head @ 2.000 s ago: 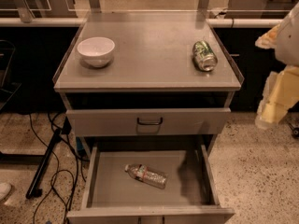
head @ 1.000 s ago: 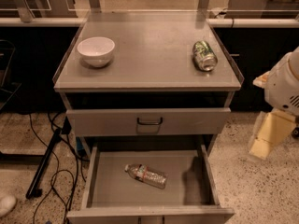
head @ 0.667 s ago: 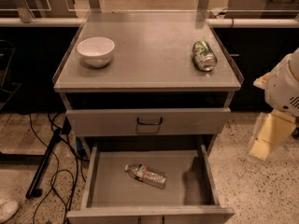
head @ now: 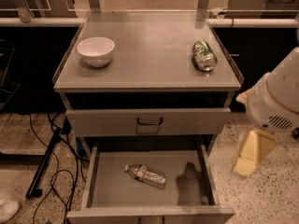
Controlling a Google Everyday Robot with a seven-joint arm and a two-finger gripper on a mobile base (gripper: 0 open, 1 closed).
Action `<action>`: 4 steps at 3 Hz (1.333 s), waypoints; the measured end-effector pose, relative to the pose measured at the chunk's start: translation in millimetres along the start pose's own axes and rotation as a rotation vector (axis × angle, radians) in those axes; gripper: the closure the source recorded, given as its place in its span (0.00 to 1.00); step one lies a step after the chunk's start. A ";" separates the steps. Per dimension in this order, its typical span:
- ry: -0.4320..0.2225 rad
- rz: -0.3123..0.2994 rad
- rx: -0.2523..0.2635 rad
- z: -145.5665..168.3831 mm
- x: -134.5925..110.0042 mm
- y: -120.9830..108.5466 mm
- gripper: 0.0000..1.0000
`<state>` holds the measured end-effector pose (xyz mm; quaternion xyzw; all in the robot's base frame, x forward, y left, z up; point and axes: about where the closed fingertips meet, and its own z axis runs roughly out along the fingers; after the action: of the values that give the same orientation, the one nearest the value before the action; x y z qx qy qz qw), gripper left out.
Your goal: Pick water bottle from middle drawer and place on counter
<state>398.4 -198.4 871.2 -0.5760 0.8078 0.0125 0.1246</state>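
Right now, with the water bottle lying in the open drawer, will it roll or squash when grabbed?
The water bottle lies on its side on the flat floor of the middle drawer, so a nudge would probably roll it. Its clear plastic likely dents under a hard squeeze. The tool hangs at the picture's right, outside the drawer.

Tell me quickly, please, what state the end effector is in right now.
End effector: fully open; it hangs to the right of the drawer, apart from the bottle lying inside.
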 end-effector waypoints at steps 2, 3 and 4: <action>0.038 -0.058 -0.081 63.4 -26.3 29.3 0.00; 0.033 -0.046 -0.087 67.7 -27.0 30.4 0.00; 0.008 0.000 -0.102 82.0 -29.7 30.7 0.00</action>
<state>394.1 -147.2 794.3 -0.5816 0.8067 0.0513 0.0917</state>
